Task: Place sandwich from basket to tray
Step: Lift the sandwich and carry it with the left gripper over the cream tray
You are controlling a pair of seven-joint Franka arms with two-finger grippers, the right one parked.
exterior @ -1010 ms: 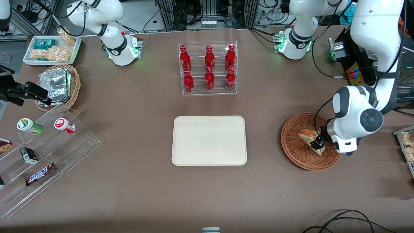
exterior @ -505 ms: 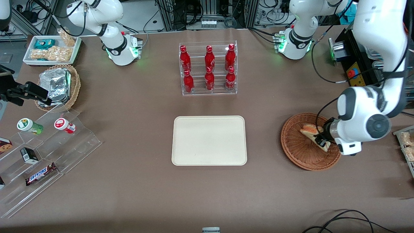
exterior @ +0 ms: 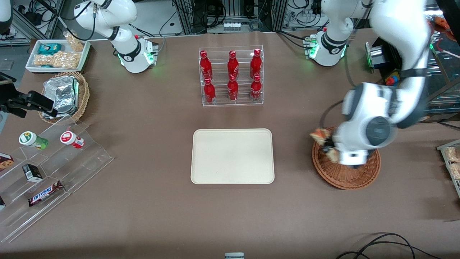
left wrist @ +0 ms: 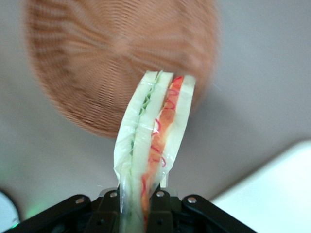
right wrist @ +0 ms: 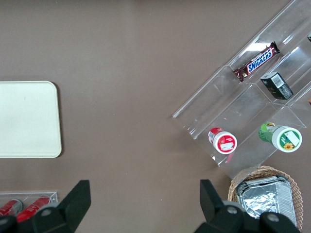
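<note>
My gripper (exterior: 329, 146) hung above the rim of the round reddish-brown woven wicker basket (exterior: 346, 176), on the side of that basket toward the large flat cream-beige rectangular tray (exterior: 232, 156), and my jaws were clenched on the small triangular wedge of white bread with orange-red and green filling, the sandwich (exterior: 321, 137). From the front camera the sandwich showed as a small orange and pale lump sticking out of my wrist housing over the basket's edge, clear of the weave, with brown table between it and the tray. In my own wrist camera the sandwich (left wrist: 154, 141) stood on edge, its pale bread slices pressed between my two black fingers (left wrist: 108, 213), the green layer and the orange-red layer running lengthwise away from the camera, wrapped in clear film. The wicker basket (left wrist: 92, 63) lay below the sandwich in that view, apart from it, and a rounded corner of the cream tray (left wrist: 272, 194) showed on the grey-brown table beside it. The tray held nothing on its surface. Farther from the front camera than the tray stood a clear acrylic rack of six red bottles (exterior: 231, 76), well apart from me. Toward the parked arm's end of the table sat a lighter tan basket of foil packets (exterior: 64, 95) and a clear stepped display stand (exterior: 50, 172) with small snacks.
</note>
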